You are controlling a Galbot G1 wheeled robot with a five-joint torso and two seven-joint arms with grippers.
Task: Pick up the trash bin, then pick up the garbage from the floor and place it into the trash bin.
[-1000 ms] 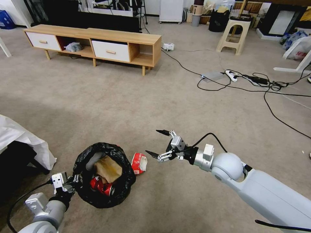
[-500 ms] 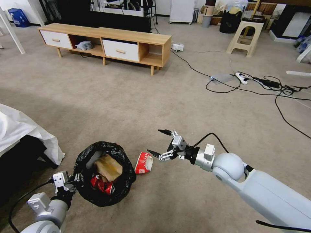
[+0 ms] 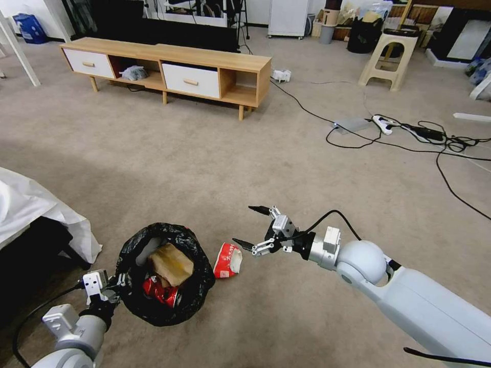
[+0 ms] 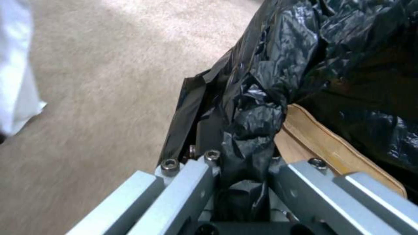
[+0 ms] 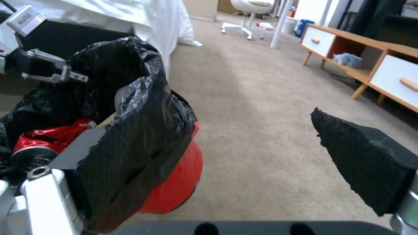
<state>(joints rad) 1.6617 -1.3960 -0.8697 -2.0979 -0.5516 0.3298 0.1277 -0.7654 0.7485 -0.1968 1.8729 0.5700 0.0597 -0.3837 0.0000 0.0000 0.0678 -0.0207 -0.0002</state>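
The head view looks forward and down from high up across the carpet floor (image 3: 215, 153), wide enough to take in both arms near and the low wooden cabinet (image 3: 169, 66) far off. The left wrist view sits very close behind the left pincer (image 4: 244, 182), facing along its fingers into the folded black liner of the trash bin (image 4: 279, 65). The right wrist view sits low near the floor behind the right pincer (image 5: 226, 169), looking past the bin toward the cabinet. All three views share the bin; the head and right wrist views also share the cabinet.
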